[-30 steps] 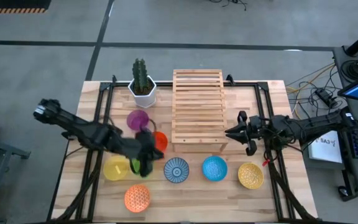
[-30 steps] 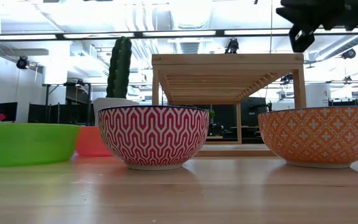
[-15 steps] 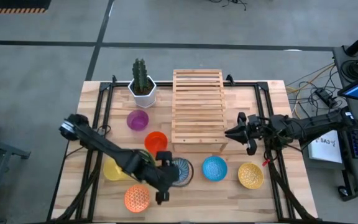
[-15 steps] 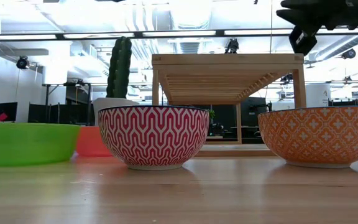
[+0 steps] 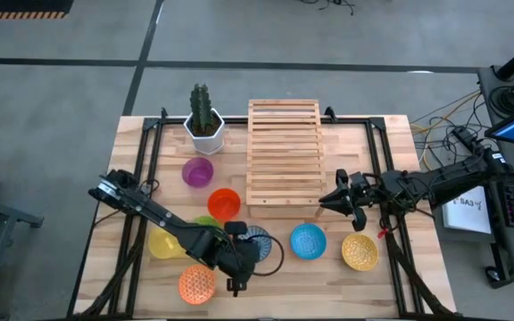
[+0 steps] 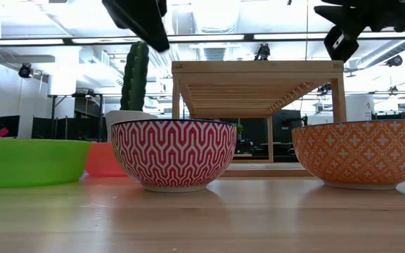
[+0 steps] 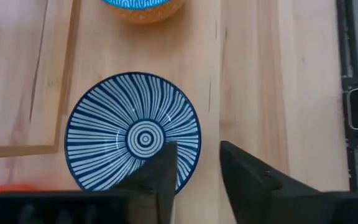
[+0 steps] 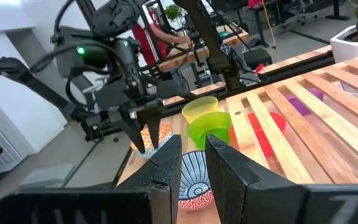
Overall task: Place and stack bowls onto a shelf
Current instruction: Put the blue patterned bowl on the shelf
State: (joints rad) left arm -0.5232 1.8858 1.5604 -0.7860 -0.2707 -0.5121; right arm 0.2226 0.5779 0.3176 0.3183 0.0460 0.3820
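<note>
Light is bright and even, coming from long ceiling strips seen above the shelf (image 6: pixel 257 91) in the low view, where they flare white. Under the red patterned bowl (image 6: pixel 174 153) lies only a soft, faint shadow (the tabletop (image 6: pixel 202 218) nearest the lens is blurred). Rooms behind the shelf look hazy.

The slatted wooden shelf (image 5: pixel 284 156) stands bare at the desk's far middle. Near its left side sit the purple bowl (image 5: pixel 197 171) and red-orange bowl (image 5: pixel 224 202). In front lie the yellow bowl (image 5: pixel 164 243), green bowl (image 5: pixel 205 223), blue-white patterned bowl (image 5: pixel 255 239), blue bowl (image 5: pixel 308 241), yellow lattice bowl (image 5: pixel 360 251) and orange lattice bowl (image 5: pixel 196 284), all upright.
</note>
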